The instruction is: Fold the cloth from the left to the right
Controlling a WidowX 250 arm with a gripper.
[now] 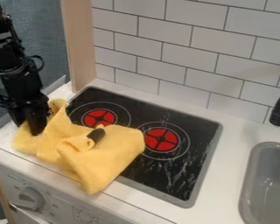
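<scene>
Across the left part of the cooktop (201,131) and the counter beside it, the yellow cloth (113,153) lies rumpled, its left end around the gripper's (32,129) tip; open or closed, I cannot tell.

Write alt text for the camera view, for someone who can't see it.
A rumpled yellow cloth lies partly across a black stovetop with red burners; the end effector of a black robot arm is at the cloth's left end, and a gray sink sits at right.
</scene>
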